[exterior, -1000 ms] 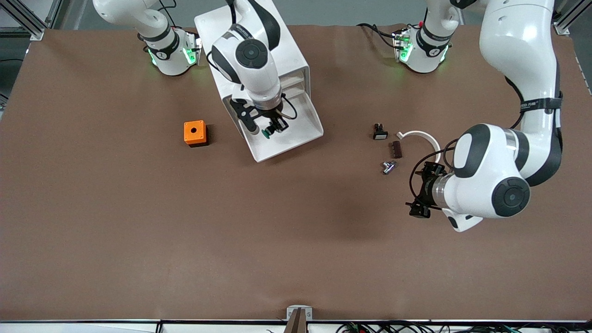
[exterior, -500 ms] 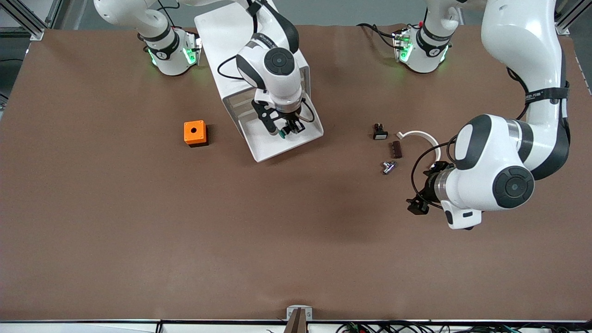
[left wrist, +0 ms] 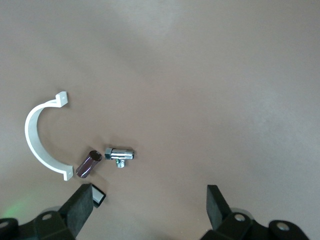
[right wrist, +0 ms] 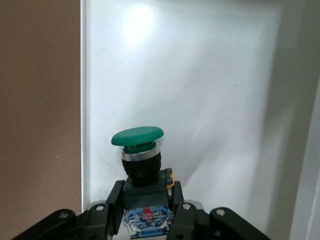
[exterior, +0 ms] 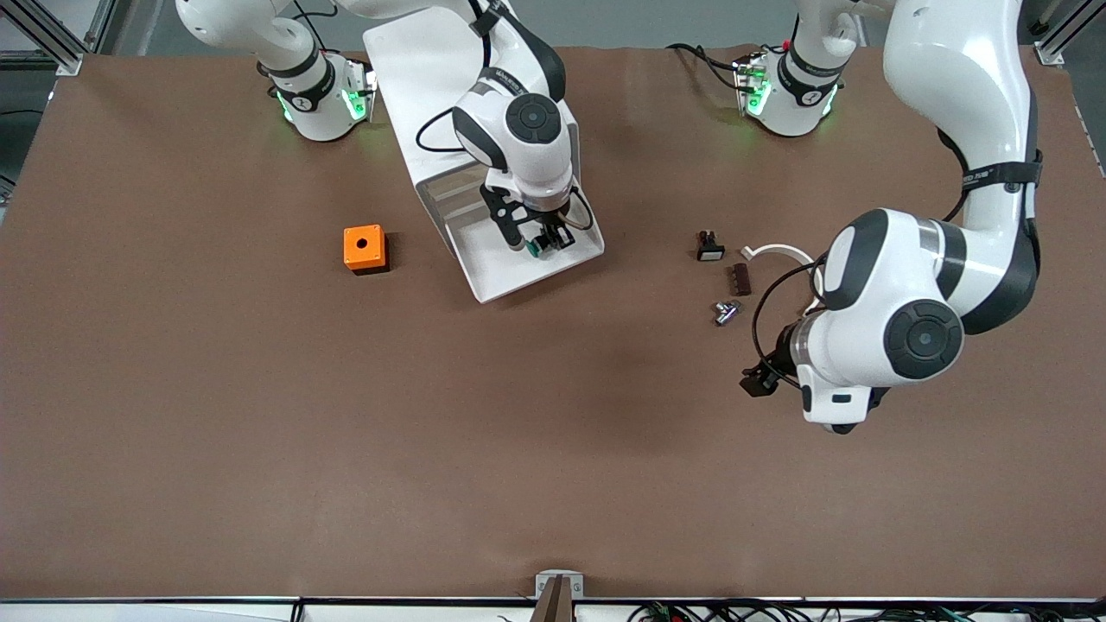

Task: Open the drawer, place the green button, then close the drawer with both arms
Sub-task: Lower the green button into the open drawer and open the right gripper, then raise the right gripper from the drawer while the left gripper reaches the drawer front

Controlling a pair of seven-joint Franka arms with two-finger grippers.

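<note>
The white cabinet (exterior: 471,95) is being taken as the landmark. Its lowest drawer (exterior: 501,268) is standing pulled out toward the front camera, with the white floor exposed.

The right gripper (exterior: 540,244) is being held over the open drawer, just in front of the cabinet. The green-capped push button (exterior: 534,250) is being pinched between its fingers. In the right wrist view the fingers (right wrist: 116,200) are seen pressed against the sides of the button's (right wrist: 142,170) black-and-blue body, with the round green cap projecting past the fingertips toward the drawer floor (right wrist: 210,90). Whether the cap is touching the floor cannot be told.

The left gripper (exterior: 760,380) is being held over bare table (exterior: 259,432), well apart from the cabinet toward the left arm's end. In the left wrist view its fingers (left wrist: 80,210) are seen spread wide, with nothing between them.

Between the cabinet and the left gripper, a cluster of small parts is lying on the table: a black switch with a white face (exterior: 709,248), a white curved clip (exterior: 782,252), a dark brown block (exterior: 741,279) and a chrome fitting (exterior: 726,311). An orange cube with a hole (exterior: 364,248) is sitting beside the drawer, toward the right arm's end.
</note>
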